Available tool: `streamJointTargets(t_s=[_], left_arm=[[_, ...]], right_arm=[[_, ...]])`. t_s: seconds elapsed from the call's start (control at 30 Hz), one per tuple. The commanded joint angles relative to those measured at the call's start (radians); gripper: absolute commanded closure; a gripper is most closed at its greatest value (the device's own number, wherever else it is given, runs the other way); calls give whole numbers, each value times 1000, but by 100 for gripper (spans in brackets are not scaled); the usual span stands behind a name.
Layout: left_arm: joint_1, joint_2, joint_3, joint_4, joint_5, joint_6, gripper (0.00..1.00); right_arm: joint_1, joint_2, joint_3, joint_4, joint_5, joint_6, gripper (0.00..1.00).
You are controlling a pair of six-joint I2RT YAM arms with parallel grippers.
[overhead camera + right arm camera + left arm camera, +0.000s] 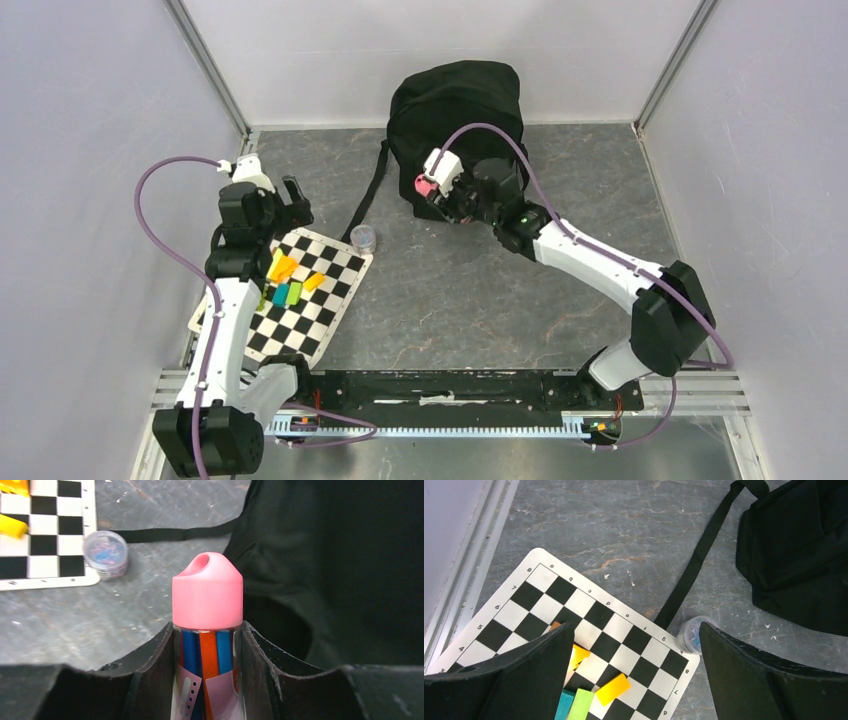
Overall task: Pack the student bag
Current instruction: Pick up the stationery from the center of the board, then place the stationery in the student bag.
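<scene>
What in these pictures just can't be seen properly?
- Inside the black fabric backpack: right wrist view, just darkness.
- Lower part of the pink-capped clear tube: right wrist view, cut off by the bottom edge and the right fingers.
- Contents of the small clear round tub: top view, too small.
- Coloured blocks: left wrist view, partly behind the left fingers.

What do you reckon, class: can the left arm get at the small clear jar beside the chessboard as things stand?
Probably yes. The left gripper hangs open above the chessboard, with the jar just ahead, uncovered; only the bag strap lies close beside it.
</scene>
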Motion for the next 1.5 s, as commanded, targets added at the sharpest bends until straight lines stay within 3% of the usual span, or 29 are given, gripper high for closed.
streamJointTargets(t_s=[0.0,0.13,0.47,0.87,1.27,1.47], left_arm=[[11,7,22,45,75,-29,0],[14,-30,3,57,62,-30,0],[26,-42,-9,50,78,-36,0],[79,-18,-7,58,126,-55,0],[99,0,-15,71,166,-72,0],[101,0,-18,82,182,-74,0]], right_arm=[[-63,41,80,47,-216,-333,100],[-98,97,109,71,-328,-447,100],[-148,201,135,124,-338,-600,100],[-216,260,143,247,-368,-628,100],[-259,297,67,413,-516,-481,100],[-262,345,117,372,-489,-503,100]])
